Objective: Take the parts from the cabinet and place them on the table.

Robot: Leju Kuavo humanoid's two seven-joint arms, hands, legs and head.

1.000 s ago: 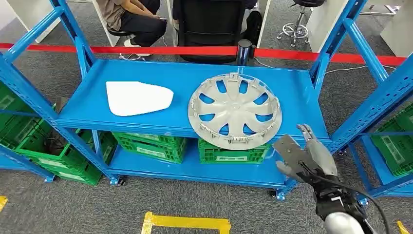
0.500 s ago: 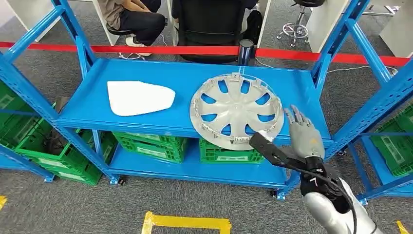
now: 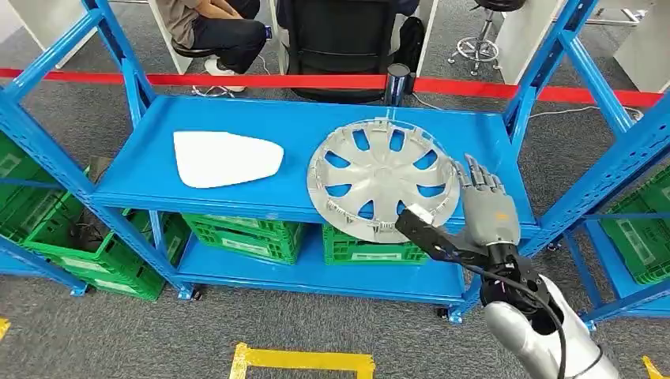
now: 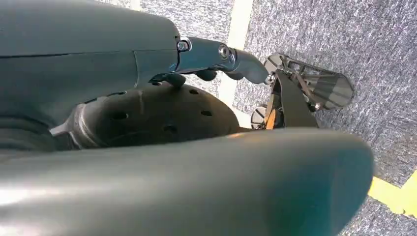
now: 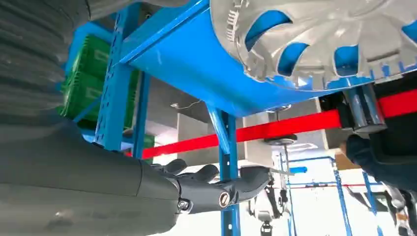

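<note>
A silver hubcap [image 3: 383, 178] lies on the blue shelf [image 3: 261, 118], its front rim hanging over the shelf's edge. A flat white part [image 3: 225, 158] lies to its left. My right hand [image 3: 474, 217] is at the hubcap's right front rim, fingers [image 3: 478, 178] spread beside the rim and the thumb short of the overhanging edge; it holds nothing. In the right wrist view the hubcap [image 5: 319, 39] is across from my fingers [image 5: 221, 189], with a gap between. My left hand [image 4: 221, 56] hangs over the grey floor with nothing in it.
Green crates [image 3: 245, 237] fill the shelf's lower level. Blue uprights [image 3: 545, 71] stand close on the right of my hand. Behind the shelf run a red barrier tape [image 3: 276, 80] with a black post [image 3: 395, 83], and a person [image 3: 213, 28] sits there. Yellow tape [image 3: 304, 362] marks the floor.
My right hand has risen from below the shelf's front edge and moved in to the hubcap's right front rim, thumb still clear of the overhang. The hubcap and white part have not moved.
</note>
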